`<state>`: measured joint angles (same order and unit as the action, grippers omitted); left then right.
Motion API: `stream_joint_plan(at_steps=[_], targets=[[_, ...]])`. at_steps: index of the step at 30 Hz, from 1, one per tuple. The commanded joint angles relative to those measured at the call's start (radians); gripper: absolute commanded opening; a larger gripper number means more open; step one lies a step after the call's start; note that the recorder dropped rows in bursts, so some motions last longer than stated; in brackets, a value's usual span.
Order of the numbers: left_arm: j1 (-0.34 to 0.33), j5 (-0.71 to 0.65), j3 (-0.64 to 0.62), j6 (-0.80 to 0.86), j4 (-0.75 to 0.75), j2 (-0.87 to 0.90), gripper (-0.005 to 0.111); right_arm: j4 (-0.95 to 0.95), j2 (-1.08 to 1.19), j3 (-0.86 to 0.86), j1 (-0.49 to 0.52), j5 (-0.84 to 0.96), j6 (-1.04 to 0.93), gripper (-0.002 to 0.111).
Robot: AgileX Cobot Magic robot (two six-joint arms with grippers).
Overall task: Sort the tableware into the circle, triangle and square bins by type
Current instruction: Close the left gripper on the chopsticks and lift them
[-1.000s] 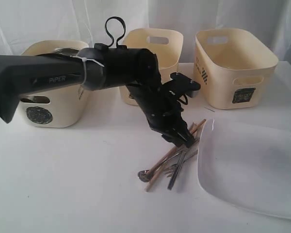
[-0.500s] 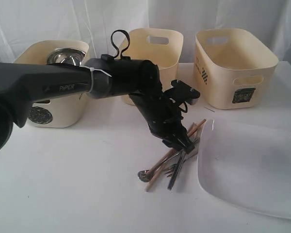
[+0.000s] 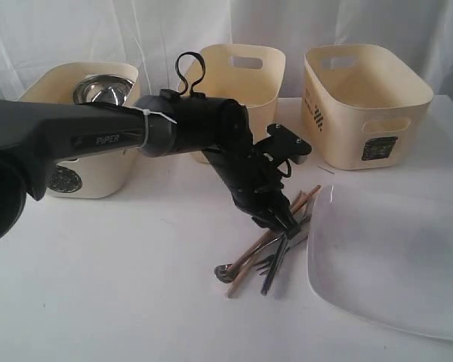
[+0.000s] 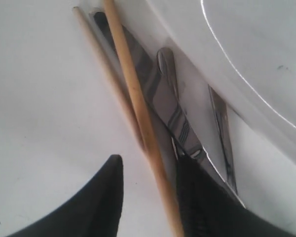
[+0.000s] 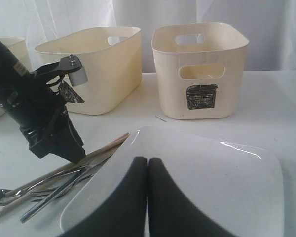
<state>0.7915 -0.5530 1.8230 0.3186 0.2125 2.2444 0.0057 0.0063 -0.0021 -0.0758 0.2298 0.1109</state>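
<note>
Lower than a second ago, my left hand [image 3: 288, 225] sits over the wooden chopsticks [image 4: 133, 94] and metal utensils [image 4: 163, 103] piled on the counter [image 3: 121, 286], its fingers half parted astride one stick and one pad on the steel. I judge it best to centre on that stick before closing, then lift straight, since the plate [image 3: 392, 264] rim lies just beside; bare counter spreads toward the left bin [image 3: 98, 162]. My right hand [image 5: 147, 170], fingers pressed together, faces the plate.

The cutlery [image 3: 275, 260] is crowded on one side by the plate [image 3: 392, 264]; open desk [image 3: 106, 294] is left on the other.
</note>
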Motion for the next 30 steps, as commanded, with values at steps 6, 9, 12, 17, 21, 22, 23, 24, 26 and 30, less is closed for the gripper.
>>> stream_joint_plan(at_steps=[6,9,12,17,21,22,23,24,26,30], targets=[[-0.001,0.001,0.005,-0.001,-0.019,0.012,0.042,0.002,-0.006,0.002,0.006,-0.008,0.002,0.000],[-0.001,-0.005,0.005,-0.005,-0.021,0.029,0.042,0.002,-0.006,0.002,0.006,-0.010,0.002,0.000],[-0.001,-0.008,0.005,-0.005,-0.021,0.033,0.042,0.002,-0.006,0.002,0.006,-0.010,0.002,0.000],[-0.001,-0.012,0.005,-0.005,-0.021,0.033,0.042,0.002,-0.006,0.002,0.006,-0.007,0.002,0.000],[-0.001,-0.019,0.005,-0.014,-0.021,0.033,0.037,0.002,-0.006,0.002,0.006,-0.007,0.002,0.000],[-0.001,-0.022,0.005,-0.016,-0.021,0.033,0.032,0.002,-0.006,0.002,0.006,-0.007,0.002,0.000],[-0.001,-0.027,0.005,-0.016,-0.021,0.033,0.026,0.002,-0.006,0.002,0.006,-0.007,0.002,0.000],[-0.001,-0.030,0.005,-0.016,-0.021,0.031,0.019,0.002,-0.006,0.002,0.006,-0.007,0.002,0.000],[-0.001,-0.039,0.005,-0.016,-0.021,0.027,0.008,0.002,-0.006,0.002,0.006,-0.007,0.002,0.000],[-0.001,-0.045,0.005,-0.016,-0.021,0.013,0.000,0.002,-0.006,0.002,0.006,-0.009,0.002,0.000]])
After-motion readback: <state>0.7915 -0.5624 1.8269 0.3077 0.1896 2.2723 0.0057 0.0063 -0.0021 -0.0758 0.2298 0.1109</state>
